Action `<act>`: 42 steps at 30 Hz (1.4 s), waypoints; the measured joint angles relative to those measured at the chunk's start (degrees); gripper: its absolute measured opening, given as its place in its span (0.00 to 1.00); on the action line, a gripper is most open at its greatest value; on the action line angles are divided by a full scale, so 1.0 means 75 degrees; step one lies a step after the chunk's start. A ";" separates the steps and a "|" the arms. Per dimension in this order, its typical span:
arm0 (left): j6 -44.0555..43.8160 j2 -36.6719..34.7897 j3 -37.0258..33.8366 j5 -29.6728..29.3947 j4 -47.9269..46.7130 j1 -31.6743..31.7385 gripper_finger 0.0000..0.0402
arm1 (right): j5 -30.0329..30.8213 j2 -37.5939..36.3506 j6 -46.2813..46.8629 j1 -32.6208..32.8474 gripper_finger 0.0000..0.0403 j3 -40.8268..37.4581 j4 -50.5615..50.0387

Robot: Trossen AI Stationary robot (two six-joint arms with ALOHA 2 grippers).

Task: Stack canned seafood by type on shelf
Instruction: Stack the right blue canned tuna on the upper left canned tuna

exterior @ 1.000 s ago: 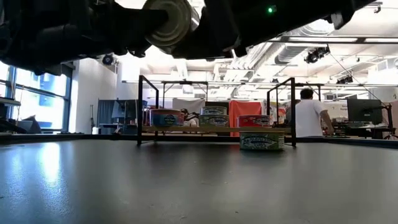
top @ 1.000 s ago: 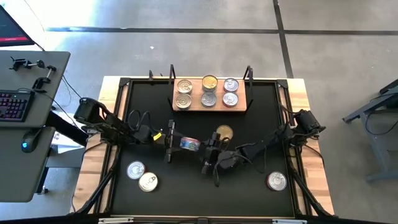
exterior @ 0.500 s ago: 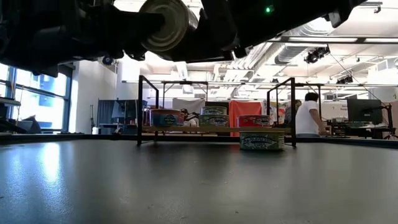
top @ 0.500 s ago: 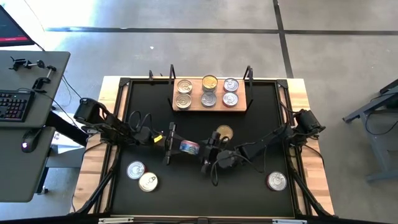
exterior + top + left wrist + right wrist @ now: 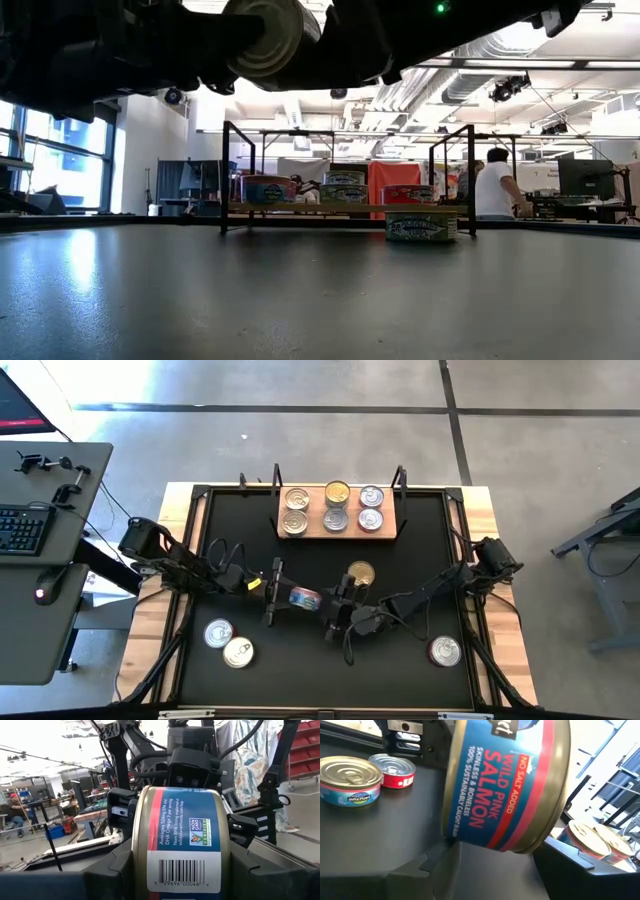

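Note:
A blue-and-red-labelled salmon can (image 5: 305,597) hangs on edge above the black mat, with my left gripper (image 5: 288,596) shut on it. My right gripper (image 5: 331,607) faces it from the table's right, open, one finger (image 5: 425,865) on each side of the can (image 5: 505,785). Whether they touch it, I cannot tell. The shelf (image 5: 392,530) at the far middle carries several cans in three columns. One gold-lidded can (image 5: 359,574) rests on its base on the mat just before the shelf. My left gripper pinches the can between its two fingers, one finger (image 5: 117,870) on each flat end (image 5: 138,845). The fingers come level from the table's left. The can (image 5: 180,840) stands on edge, one flat end toward the near edge (image 5: 268,35), lifted clear of the mat.
One silver-lidded and one gold-lidded can lie on the mat at the near left and one (image 5: 444,650) silver-lidded can at the near right. The shelf has black upright posts (image 5: 226,175). A person (image 5: 495,185) moves in the room behind. The mat's near middle is bare.

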 joint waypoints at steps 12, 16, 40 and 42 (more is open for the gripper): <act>0.0001 0.0006 -0.0015 0.0055 -0.0070 0.0000 0.45 | -0.0245 0.0000 0.0000 0.0009 0.67 0.0003 -0.0080; 0.0067 0.0026 -0.0036 0.0110 -0.0244 0.0026 0.45 | -0.0542 -0.0009 -0.0165 0.0126 0.68 0.0035 -0.0237; 0.0618 -0.0117 -0.0012 -0.0675 -0.1303 0.0015 0.55 | -0.0839 -0.0175 0.0692 -0.0233 0.42 0.0023 -0.0765; 0.0744 -0.0322 -0.0014 -0.1073 -0.1795 0.0017 0.58 | -0.0656 -0.0175 0.1065 -0.0276 0.42 0.0023 -0.1193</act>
